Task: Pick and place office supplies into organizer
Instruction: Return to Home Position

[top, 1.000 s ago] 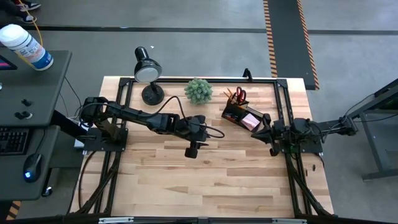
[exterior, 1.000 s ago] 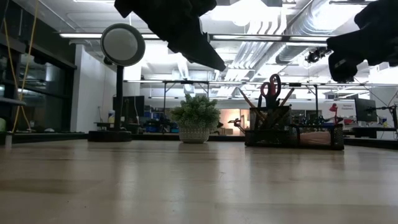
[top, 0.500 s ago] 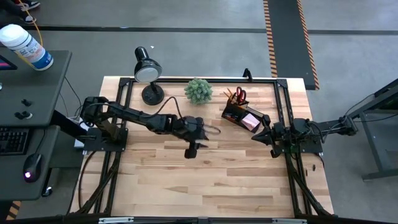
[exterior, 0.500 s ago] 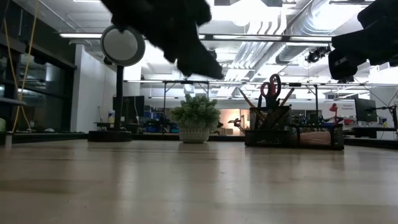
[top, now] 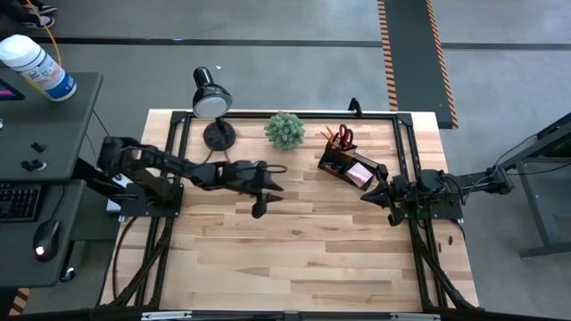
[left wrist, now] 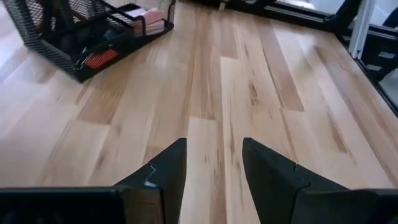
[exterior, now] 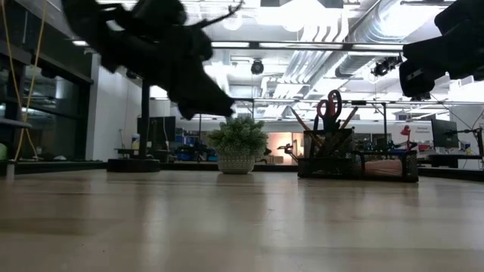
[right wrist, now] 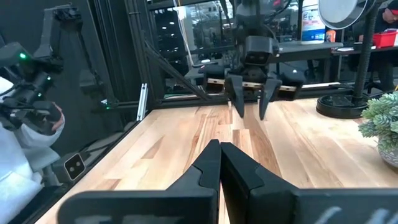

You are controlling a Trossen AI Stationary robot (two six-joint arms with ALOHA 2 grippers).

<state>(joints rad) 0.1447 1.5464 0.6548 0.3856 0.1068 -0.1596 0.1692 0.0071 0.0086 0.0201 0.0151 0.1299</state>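
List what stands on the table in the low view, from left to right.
Black round-based desk lamp → green fuzzy potted plant → black mesh desk organizer holding red-handled scissors. The open left hand, hanging in front of lamp and plant, is left out.

Open wooden plank counter [top: 294, 259] spans the near half; at the far edge stand a black desk lamp [top: 212, 101], green fuzzy plant [top: 285, 130] and black mesh organizer [top: 332, 168].
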